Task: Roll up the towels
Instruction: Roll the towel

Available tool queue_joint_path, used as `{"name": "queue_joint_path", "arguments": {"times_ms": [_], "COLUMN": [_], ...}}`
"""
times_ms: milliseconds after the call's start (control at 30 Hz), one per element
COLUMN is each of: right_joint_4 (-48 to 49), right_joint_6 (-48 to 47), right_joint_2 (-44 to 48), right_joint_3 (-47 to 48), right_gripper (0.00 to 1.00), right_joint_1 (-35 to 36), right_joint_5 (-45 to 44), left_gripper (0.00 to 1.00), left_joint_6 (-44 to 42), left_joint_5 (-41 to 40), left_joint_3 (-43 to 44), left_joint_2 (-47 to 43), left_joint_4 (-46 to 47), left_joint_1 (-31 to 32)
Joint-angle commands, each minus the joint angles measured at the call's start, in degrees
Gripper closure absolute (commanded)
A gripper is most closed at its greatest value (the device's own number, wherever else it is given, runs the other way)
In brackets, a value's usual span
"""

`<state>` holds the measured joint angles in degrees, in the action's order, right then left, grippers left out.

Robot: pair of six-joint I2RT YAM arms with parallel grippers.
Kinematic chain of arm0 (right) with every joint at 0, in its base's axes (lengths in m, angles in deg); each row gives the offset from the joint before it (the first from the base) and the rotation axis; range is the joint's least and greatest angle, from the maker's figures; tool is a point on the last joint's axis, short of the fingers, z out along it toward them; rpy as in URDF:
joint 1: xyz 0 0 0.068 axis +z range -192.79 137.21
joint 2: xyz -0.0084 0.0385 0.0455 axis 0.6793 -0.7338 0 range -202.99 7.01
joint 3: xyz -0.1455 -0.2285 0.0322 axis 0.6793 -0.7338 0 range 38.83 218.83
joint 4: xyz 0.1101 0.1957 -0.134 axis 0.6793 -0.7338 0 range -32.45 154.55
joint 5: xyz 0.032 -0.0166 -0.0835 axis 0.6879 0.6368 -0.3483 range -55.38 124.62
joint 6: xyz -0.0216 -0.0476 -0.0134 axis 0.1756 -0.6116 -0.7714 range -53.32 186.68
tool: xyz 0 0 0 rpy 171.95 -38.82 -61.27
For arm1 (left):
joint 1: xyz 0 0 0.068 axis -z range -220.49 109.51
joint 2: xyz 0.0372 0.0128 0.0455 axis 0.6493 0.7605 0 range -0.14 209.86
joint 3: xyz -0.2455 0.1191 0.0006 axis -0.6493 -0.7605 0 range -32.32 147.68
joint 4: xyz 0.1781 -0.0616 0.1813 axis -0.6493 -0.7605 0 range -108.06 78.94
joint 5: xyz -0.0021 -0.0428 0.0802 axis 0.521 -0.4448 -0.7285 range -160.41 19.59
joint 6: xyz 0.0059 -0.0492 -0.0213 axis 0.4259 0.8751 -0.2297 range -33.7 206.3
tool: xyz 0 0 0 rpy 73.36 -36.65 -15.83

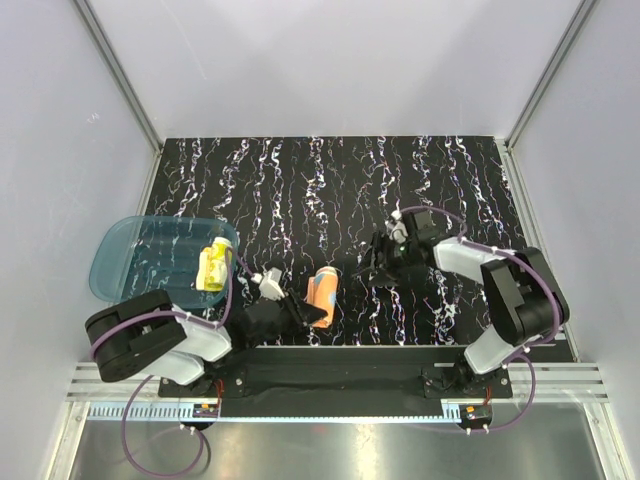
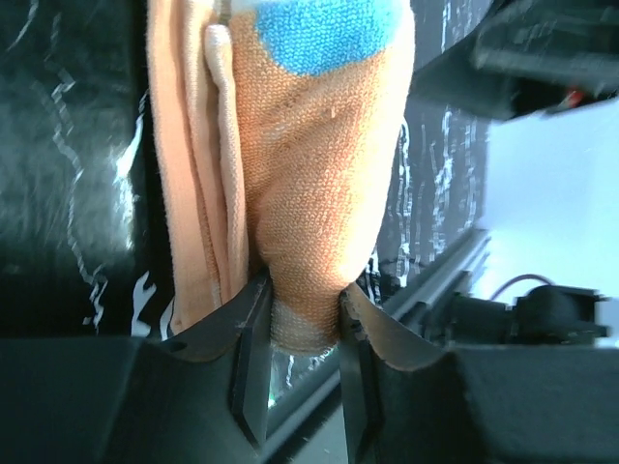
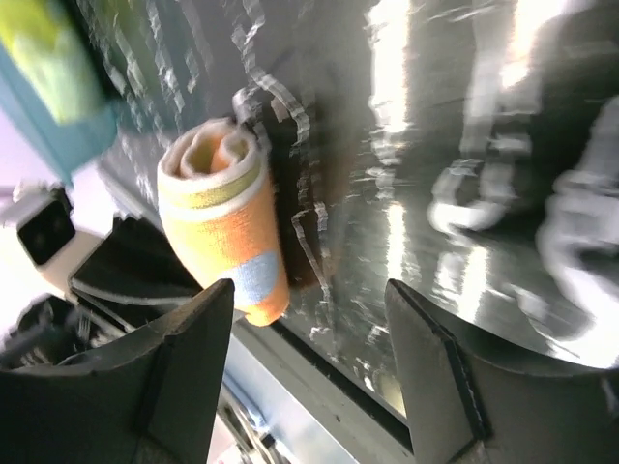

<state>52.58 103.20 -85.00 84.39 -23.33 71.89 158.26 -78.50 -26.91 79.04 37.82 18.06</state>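
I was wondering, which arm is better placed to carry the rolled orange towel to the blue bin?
Left. The left hand pinches the end of the orange towel, and the blue bin sits on its side. The right hand is open, apart from the towel and farther from the bin.

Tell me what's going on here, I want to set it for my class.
The left claw is shut on one end of a rolled orange towel near the front edge of the black table. The right claw hangs open and empty just beside it. A rolled yellow towel already sits in the blue bin on the left.
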Motion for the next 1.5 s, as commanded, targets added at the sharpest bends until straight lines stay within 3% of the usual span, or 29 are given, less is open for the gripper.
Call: {"name": "queue_joint_path", "arguments": {"times_ms": [0, 200, 467, 600, 733, 867, 900, 1000, 1100, 1200, 1300, 1333, 1467], "right_joint_4": [13.7, 24.7, 31.9, 35.9, 38.8, 39.6, 37.0, 22.4, 14.7, 8.8, 5.2, 4.6, 0.8], "right_joint_6": [3.2, 7.1, 9.5, 11.2, 12.9, 13.3, 12.9, 6.4, 1.2, -0.3, -1.6, -1.8, -2.1], "right_joint_2": [-1.5, -7.3, -13.6, -15.8, -16.5, -15.6, -14.8, -11.5, -10.5, -10.4, -9.9, -9.8, -8.5], "right_joint_3": [-1.2, -2.5, -3.1, -3.8, -5.0, -6.0, -5.9, -2.8, 0.7, 1.9, 2.9, 3.0, 3.7], "right_gripper": [0.29, 0.26, 0.31, 0.4, 0.57, 0.7, 0.72, 0.76, 0.77, 0.78, 0.78, 0.78, 0.78], "right_joint_1": [4.3, 11.0, 13.6, 15.3, 16.5, 16.7, 16.7, 17.8, 18.3, 18.3, 18.4, 18.4, 18.8], "right_joint_5": [5.0, 5.2, 5.3, 5.1, 4.7, 4.0, 3.4, -4.9, -10.7, -15.6, -19.5, -21.1, -25.8], "left_gripper": [0.98, 0.98, 0.98, 0.97, 0.92, 0.78, 0.68, 0.52, 0.44, 0.4, 0.36, 0.33, 0.25], "left_joint_6": [5.5, 7.6, 10.1, 10.6, 11.1, 10.7, 10.6, 10.5, 9.1, 6.4, 2.4, 1.2, -2.4], "left_joint_5": [0.2, 0.5, 1.7, 3.3, 5.0, 6.2, 6.3, 7.0, 7.7, 7.7, 7.0, 5.2, -3.0], "left_joint_3": [-2.8, -3.3, -5.2, -5.2, -7.1, -7.5, -7.4, -6.9, -5.9, -2.4, 2.0, 5.3, 12.6], "left_joint_2": [-1.0, -0.2, 5.7, 10.3, 16.1, 21.9, 22.4, 23.1, 21.2, 16.1, 8.4, 6.3, -3.4], "left_joint_4": [-0.5, -0.7, 7.8, 13.9, 23.1, 29.4, 30.0, 30.5, 26.8, 16.5, -0.8, -11.2, -35.0], "left_joint_1": [-0.2, -0.4, -1.6, -2.3, -2.9, -3.3, -3.3, -3.4, -3.4, -3.3, -3.0, -2.7, 0.7]}}
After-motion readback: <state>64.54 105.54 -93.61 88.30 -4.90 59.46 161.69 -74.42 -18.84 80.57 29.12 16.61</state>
